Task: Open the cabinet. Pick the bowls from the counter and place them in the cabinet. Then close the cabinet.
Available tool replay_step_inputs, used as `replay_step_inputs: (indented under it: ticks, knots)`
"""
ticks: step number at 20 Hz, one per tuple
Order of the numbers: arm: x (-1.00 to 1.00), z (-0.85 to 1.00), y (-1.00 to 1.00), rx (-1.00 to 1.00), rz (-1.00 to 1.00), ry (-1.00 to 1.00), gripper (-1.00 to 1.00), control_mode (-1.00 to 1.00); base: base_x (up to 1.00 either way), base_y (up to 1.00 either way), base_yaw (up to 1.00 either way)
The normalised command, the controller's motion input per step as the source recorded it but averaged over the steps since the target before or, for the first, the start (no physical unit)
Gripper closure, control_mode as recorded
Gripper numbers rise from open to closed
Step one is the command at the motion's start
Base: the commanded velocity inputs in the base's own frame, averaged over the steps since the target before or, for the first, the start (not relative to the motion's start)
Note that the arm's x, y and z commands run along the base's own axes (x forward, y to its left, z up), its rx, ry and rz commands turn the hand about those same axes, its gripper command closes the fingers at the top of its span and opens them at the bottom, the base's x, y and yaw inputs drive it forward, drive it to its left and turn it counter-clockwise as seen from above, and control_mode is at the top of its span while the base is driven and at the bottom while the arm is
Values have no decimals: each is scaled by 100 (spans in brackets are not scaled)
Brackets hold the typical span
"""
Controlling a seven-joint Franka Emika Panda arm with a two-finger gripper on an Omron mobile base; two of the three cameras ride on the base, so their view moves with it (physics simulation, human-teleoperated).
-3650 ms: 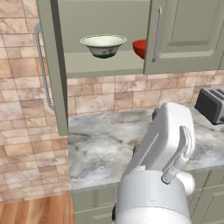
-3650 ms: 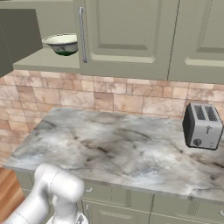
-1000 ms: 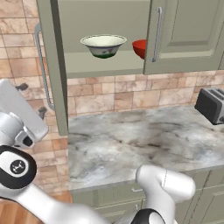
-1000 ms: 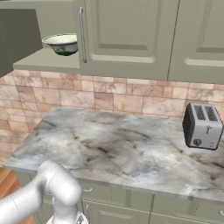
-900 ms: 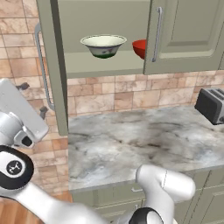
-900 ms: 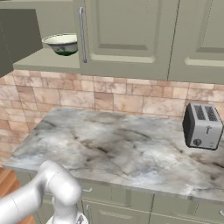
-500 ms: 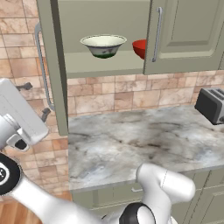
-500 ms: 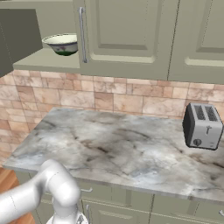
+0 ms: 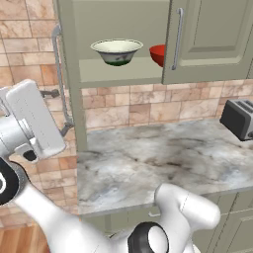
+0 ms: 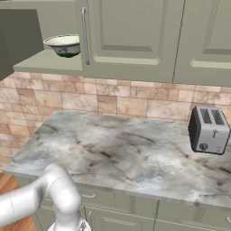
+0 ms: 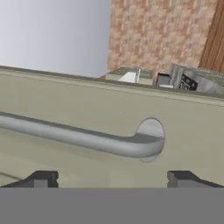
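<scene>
With both bowls (image 9: 117, 51) on the cabinet (image 9: 207, 39) shelf, the closing step was in hand: the gripper (image 11: 111, 178), jaws wide and empty, faced the left door's handle (image 11: 83, 139) and probably needed to push it shut.

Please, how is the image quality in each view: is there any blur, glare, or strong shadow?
Left base view: sharp, evenly lit; the cream bowl casts only a faint shadow on the cabinet shelf. Right base view: crisp, with soft glints on the toaster. Hand view: the door handle looks soft, with a pale highlight along its bar.
</scene>
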Motion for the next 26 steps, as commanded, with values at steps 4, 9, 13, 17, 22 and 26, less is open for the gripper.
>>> replay_step_inputs:
  ticks: [4,9,13,17,22,26]
  knots:
    - [-14,0,-81,17,-13,-16,-100,-100,0,0,0]
    - [-9,-3,-95,17,-12,-18,-100,-100,0,0,0]
    - [33,-41,-96,15,-2,-25,-100,-100,0,0,0]
    - [76,-21,-81,4,0,-40,-100,-100,0,0,0]
    - [61,-2,-67,0,0,-47,-100,-100,0,0,0]
    - [89,-10,-57,0,2,-47,-100,-100,0,0,0]
